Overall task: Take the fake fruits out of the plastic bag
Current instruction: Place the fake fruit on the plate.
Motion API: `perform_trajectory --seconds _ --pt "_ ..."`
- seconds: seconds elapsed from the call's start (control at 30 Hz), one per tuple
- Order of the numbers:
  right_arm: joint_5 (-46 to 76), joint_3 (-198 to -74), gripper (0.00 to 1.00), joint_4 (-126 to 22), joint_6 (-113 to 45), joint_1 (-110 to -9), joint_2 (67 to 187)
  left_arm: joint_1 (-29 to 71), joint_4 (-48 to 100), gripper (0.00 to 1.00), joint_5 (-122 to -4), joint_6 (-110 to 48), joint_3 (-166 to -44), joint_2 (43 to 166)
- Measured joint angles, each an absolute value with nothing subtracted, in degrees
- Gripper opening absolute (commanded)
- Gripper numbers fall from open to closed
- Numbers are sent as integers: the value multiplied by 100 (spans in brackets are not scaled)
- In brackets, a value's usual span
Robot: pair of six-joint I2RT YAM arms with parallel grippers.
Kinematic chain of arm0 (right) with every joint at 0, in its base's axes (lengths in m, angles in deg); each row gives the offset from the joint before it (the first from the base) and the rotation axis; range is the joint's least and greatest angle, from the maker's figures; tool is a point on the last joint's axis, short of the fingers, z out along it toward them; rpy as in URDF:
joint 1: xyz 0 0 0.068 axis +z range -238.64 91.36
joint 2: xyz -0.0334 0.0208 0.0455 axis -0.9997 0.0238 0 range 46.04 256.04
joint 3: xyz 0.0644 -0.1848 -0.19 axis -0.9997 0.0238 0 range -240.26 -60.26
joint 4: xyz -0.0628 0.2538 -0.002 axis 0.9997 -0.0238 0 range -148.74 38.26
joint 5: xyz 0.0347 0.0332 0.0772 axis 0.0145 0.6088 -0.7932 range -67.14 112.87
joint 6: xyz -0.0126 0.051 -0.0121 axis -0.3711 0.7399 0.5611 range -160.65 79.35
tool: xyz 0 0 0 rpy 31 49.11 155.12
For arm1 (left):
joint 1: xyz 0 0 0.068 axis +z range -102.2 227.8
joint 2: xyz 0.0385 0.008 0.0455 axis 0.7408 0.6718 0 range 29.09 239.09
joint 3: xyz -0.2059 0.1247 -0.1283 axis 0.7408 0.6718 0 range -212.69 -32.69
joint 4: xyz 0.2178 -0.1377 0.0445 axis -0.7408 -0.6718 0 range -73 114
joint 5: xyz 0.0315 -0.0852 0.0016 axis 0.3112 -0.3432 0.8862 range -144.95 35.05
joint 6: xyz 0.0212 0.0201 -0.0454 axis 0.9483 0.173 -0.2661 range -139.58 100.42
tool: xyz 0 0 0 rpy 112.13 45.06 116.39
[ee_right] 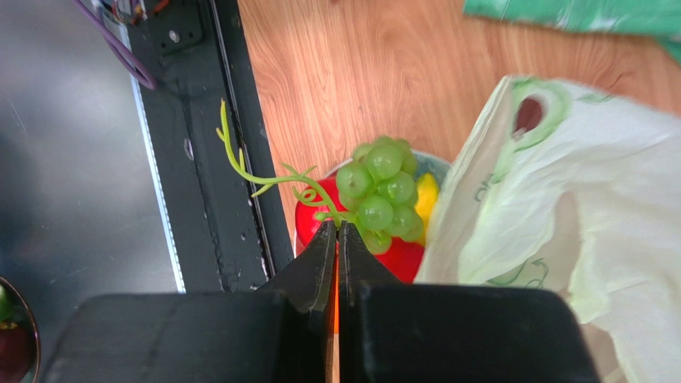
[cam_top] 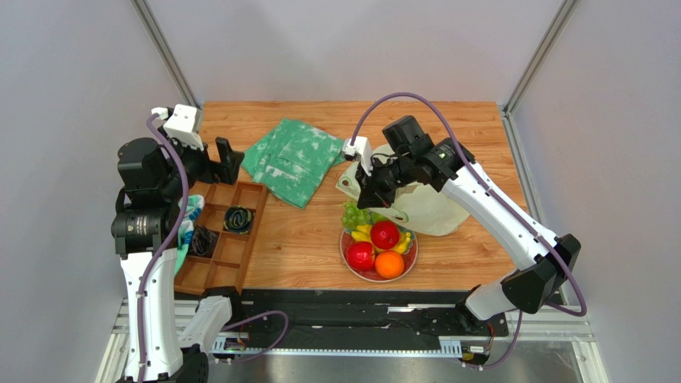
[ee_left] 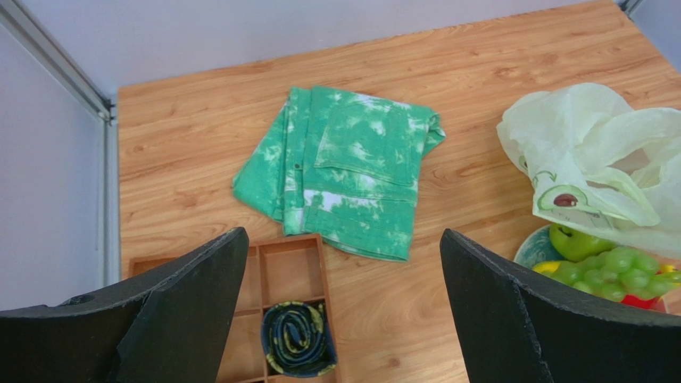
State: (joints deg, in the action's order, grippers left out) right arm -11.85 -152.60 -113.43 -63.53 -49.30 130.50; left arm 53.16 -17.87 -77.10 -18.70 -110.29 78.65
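My right gripper (cam_top: 365,199) (ee_right: 336,229) is shut on the stem of the green grape cluster (cam_top: 354,215) (ee_right: 382,191) and holds it at the far left edge of the plate (cam_top: 412,259). On the plate lie two red fruits (cam_top: 385,234) (cam_top: 360,256), an orange (cam_top: 389,264) and the yellow bananas (cam_top: 404,242). A green apple (ee_left: 579,242) shows in the left wrist view. The pale plastic bag (cam_top: 428,207) (ee_right: 559,207) (ee_left: 591,152) lies crumpled just behind the plate. My left gripper (cam_top: 224,159) (ee_left: 342,233) is open and empty above the tray.
A green-and-white cloth (cam_top: 294,159) (ee_left: 344,167) lies folded at the far middle. A brown compartment tray (cam_top: 228,239) (ee_left: 292,271) at the left holds a rolled dark belt (cam_top: 237,219) (ee_left: 297,339). A black rail (ee_right: 216,159) runs along the table's near edge.
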Motion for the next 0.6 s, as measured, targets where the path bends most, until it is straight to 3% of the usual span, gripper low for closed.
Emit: perform_trajectory --seconds 0.27,0.6 --pt "-847 -14073 0 -11217 -6809 -4928 12696 5482 -1824 99 -8123 -2038 -10996 7858" --pt "-493 -13752 0 -11011 -6906 -4930 12172 5648 -1822 99 -8368 -2145 -10988 7814"
